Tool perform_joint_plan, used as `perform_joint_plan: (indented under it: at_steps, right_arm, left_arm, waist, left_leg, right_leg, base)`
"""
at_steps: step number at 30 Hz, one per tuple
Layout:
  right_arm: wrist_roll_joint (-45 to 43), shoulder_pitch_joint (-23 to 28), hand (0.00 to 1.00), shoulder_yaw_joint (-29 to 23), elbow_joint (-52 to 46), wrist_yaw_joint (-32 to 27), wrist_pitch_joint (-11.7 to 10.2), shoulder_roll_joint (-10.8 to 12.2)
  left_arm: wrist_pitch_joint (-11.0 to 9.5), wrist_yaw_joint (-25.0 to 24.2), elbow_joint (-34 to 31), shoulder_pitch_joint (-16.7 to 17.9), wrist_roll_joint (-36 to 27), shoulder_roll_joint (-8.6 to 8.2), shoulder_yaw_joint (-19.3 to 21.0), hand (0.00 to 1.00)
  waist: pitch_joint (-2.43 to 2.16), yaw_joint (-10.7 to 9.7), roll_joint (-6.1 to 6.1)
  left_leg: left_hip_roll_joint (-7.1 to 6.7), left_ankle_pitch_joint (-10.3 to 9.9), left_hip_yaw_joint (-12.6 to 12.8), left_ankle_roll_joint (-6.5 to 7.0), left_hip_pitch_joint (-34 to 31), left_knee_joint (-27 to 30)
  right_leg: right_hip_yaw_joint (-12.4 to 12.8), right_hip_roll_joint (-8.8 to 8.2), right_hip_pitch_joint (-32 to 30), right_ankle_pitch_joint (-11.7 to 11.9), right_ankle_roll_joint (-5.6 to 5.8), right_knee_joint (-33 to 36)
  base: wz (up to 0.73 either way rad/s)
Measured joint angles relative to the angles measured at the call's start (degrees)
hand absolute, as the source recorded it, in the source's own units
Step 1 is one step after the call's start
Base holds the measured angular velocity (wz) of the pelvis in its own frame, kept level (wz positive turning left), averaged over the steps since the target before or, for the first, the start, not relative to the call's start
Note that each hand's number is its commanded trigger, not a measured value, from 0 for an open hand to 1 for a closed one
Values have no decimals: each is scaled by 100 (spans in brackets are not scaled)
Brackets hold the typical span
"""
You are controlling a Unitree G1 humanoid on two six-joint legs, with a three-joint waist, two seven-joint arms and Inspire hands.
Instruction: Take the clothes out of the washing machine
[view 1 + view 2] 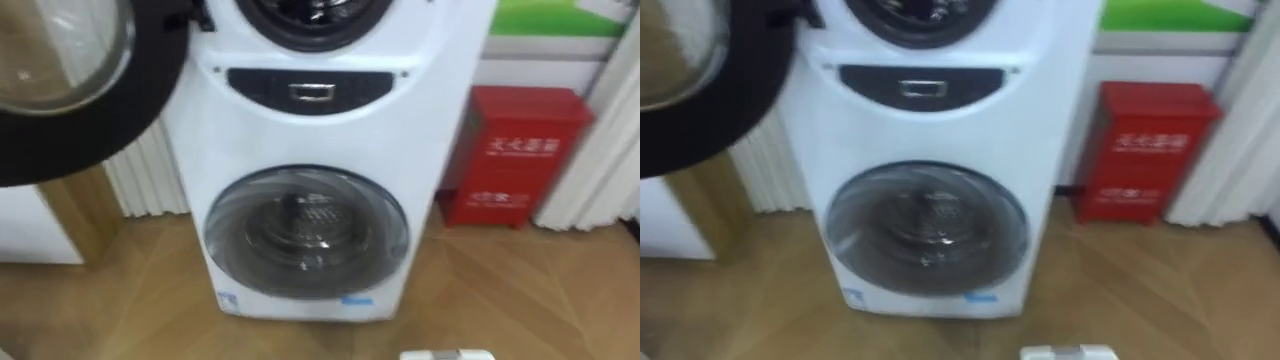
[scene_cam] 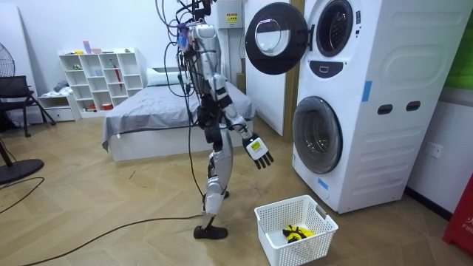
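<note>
I see the white washing machine [image 1: 330,130] dead ahead. Its upper door [image 1: 70,80] hangs open at ten o'clock and its lower door [image 1: 307,232] is closed at six. A red box [image 1: 515,155] stands at three o'clock on the wooden floor [image 1: 520,290].

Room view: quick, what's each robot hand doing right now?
Right hand: open, holding nothing.
Left hand: cannot be told.

The robot stands near the washing machine [image 2: 347,96], facing it. Its right hand [image 2: 259,151] is low and reaches out toward the machine, with the fingers spread and loose.
</note>
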Motion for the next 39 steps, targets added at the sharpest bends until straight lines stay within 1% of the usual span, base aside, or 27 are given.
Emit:
perform_joint_plan:
  at_steps: [2, 3, 5, 7, 8, 10, 11, 12, 13, 15, 16, 18, 19, 20, 21, 23, 25, 26, 28, 29, 31, 32, 34, 35, 36, 38, 39]
  right_arm:
    - [0, 28, 0, 1, 5, 11, 3, 2]
    - [-1, 27, 0, -2, -1, 25, 1, 6]
    - [-8, 27, 0, -4, -9, 29, -5, 12]
    - [-107, 26, 0, -8, -12, 62, -14, 34]
    - [-113, 26, 0, -13, -12, 68, -17, 40]
    - [-109, 23, 0, -53, -12, 67, -73, 45]
    - [-108, 23, 0, -59, -12, 61, -92, 43]
    - [-86, 24, 0, -71, -10, 55, -98, 43]
    - [-81, 31, 0, -69, -3, 54, -98, 44]
    - [-81, 39, 0, -76, -5, 52, -97, 44]
    - [-81, 37, 0, -118, -10, 53, -97, 44]
    - [-82, 33, 0, -201, -10, 41, -99, 46]
    - [-82, 39, 0, -246, -8, 42, -101, 49]
    - [-82, 57, 0, -286, -8, 43, -107, 53]
    - [-79, 81, 0, -360, -6, 39, -111, 48]
    - [-181, 100, 0, -534, -20, 45, -115, 44]
    - [-258, 139, 0, -791, -35, 29, -141, 28]
    - [-257, 162, 0, -877, -45, 32, -152, 24]
    - [-323, 229, 0, -1249, -50, 41, -164, -23]
    - [-370, 241, 0, -1305, -56, 42, -165, -53]
    - [-527, 328, 0, -1452, -69, 59, -242, -159]
    - [-572, 369, 0, -1483, -93, 63, -256, -171]
    - [-745, 517, 0, -1582, -216, 69, -265, -197]
    - [-798, 544, 0, -1620, -251, 82, -265, -197]
    - [-880, 616, 0, -1647, -310, 80, -264, -212]
    - [-897, 706, 0, -1647, -357, 67, -234, -254]
    - [-970, 744, 0, -1647, -359, 57, -212, -272]
  left_arm:
    - [-2, 0, -7, 33, -8, -8, -4, 0]
    - [-1, 3, -7, 52, -66, -16, -8, 0]
    - [-18, 9, -12, 47, -167, -59, -9, 0]
    - [-49, 9, -13, 44, -209, -98, -9, 0]
    - [-52, 9, -13, 44, -211, -103, -9, 0]
    - [-56, 12, -8, 48, -214, -127, -2, 0]
    - [-63, 15, 0, 49, -220, -134, -1, 0]
    - [-81, 17, 37, 48, -244, -142, 1, 0]
    - [-84, 17, 81, 48, -353, -146, 2, 0]
    - [-87, 18, 76, 46, -549, -147, 23, 0]
    - [-89, 18, 77, 27, -808, -146, 24, 0]
    - [-96, 20, 79, 13, -1088, -140, 38, 0]
    - [-96, 17, 84, 13, -1135, -123, 102, 0]
    - [-95, 20, 84, 14, -1144, -117, 171, 0]
    - [-95, 23, 86, 5, -1304, -97, 250, 0]
    - [-93, 16, 80, -28, -1595, -43, 418, 0]
    - [-92, 16, 67, -201, -2094, 114, 718, 0]
    - [-90, 17, 34, -256, -2240, 165, 830, 0]
    - [-93, 29, -88, -549, -2838, 466, 1215, 0]
    - [-102, 34, -85, -642, -2961, 558, 1294, 0]
    - [-183, 26, -105, -866, -3293, 835, 1651, 0]
    - [-183, 20, -127, -912, -3376, 905, 1725, 0]
    - [-186, 18, -167, -1124, -3610, 1223, 1828, 0]
    - [-185, 19, -177, -1165, -3604, 1300, 1849, 0]
    - [-175, 30, -241, -1253, -3610, 1423, 1883, 0]
    - [-173, 56, -490, -1309, -3780, 1562, 1910, 0]
    - [-173, 39, -523, -1384, -3835, 1707, 1910, 0]
  waist:
    - [2, -3, -13]
    - [-16, -9, -11]
    - [-23, -13, -4]
    - [-48, -20, 41]
    - [-50, -17, 50]
    - [-62, 0, 107]
    - [-58, -1, 133]
    - [-57, -13, 185]
    - [-50, -25, 222]
    - [-64, -38, 246]
    - [-68, -61, 252]
    - [-58, -107, 233]
    - [-43, -140, 221]
    - [-37, -159, 215]
    - [-31, -169, 201]
    - [-7, -192, 234]
    - [25, -297, 290]
    - [24, -316, 307]
    - [1, -321, 379]
    - [0, -318, 401]
    - [-32, -273, 483]
    - [-46, -278, 498]
    - [-63, -296, 531]
    - [-69, -295, 543]
    - [-69, -304, 573]
    - [-65, -318, 604]
    - [-68, -319, 624]
  left_leg:
    - [54, 24, -44, -18, -34, 15]
    - [63, 28, -78, -21, -91, 42]
    - [55, 27, -130, -11, -172, 101]
    - [49, 11, -206, 2, -265, 158]
    - [48, 11, -206, 3, -270, 156]
    - [39, 9, -206, 4, -272, 157]
    - [37, 9, -204, 4, -272, 154]
    - [32, 10, -206, 3, -263, 138]
    - [24, 10, -205, 3, -227, 120]
    - [7, 11, -208, 2, -187, 47]
    - [-17, 11, -235, 2, -184, 37]
    - [-57, 11, -250, 3, -149, 4]
    - [-77, 11, -276, 3, -101, -42]
    - [-89, 11, -297, 2, -81, -66]
    - [-103, 11, -312, 2, -46, -88]
    - [-103, 9, -315, 0, -8, -99]
    - [-108, 8, -347, -1, -5, -100]
    - [-108, 8, -351, -1, -4, -103]
    - [-112, 8, -332, -1, 53, -183]
    - [-114, 8, -308, -1, 82, -204]
    - [-126, 8, -180, 0, 199, -286]
    - [-132, 8, -173, 0, 220, -306]
    - [-142, 9, -101, 1, 274, -362]
    - [-142, 9, -93, 1, 276, -362]
    - [-142, 9, -90, 2, 277, -361]
    - [-147, 9, -87, 2, 295, -361]
    - [-146, 9, -70, 2, 307, -362]
  right_leg:
    - [5, 64, -16, 35, -19, -59]
    - [-17, 75, -55, 47, -14, -58]
    - [-76, 74, -68, 68, -1, -72]
    - [-145, 91, -54, 135, -1, -160]
    - [-150, 90, -54, 142, -4, -166]
    - [-166, 84, -42, 145, -6, -177]
    - [-167, 84, -39, 145, -6, -188]
    - [-184, 84, -4, 146, -5, -236]
    - [-203, 83, 55, 152, -3, -284]
    - [-218, 77, 99, 151, -2, -305]
    - [-278, 64, 153, 155, 4, -379]
    - [-311, 39, 217, 156, 21, -424]
    - [-357, 39, 305, 166, 38, -511]
    - [-380, 40, 354, 171, 46, -574]
    - [-376, 35, 385, 175, 50, -594]
    - [-360, 33, 411, 178, 54, -584]
    - [-428, 26, 438, 180, 55, -582]
    - [-426, 28, 446, 180, 55, -586]
    - [-383, 27, 454, 180, 56, -591]
    - [-355, 23, 457, 181, 56, -586]
    - [-249, -5, 457, 193, 78, -586]
    - [-228, -11, 457, 195, 81, -583]
    - [-150, -23, 439, 204, 97, -582]
    - [-126, -24, 432, 207, 103, -583]
    - [-107, -25, 422, 224, 120, -585]
    - [-80, -29, 422, 239, 128, -585]
    - [-54, -29, 422, 240, 127, -585]
  base:
    - [0]
    - [4]
    - [15]
    - [15]
    - [5]
    - [0]
    - [3]
    - [5]
    - [5]
    - [8]
    - [14]
    - [14]
    - [16]
    - [14]
    - [0]
    - [0]
    - [10]
    - [6]
    - [-4]
    - [-19]
    - [-29]
    - [-22]
    - [-16]
    - [-16]
    - [-10]
    - [-9]
    - [-8]
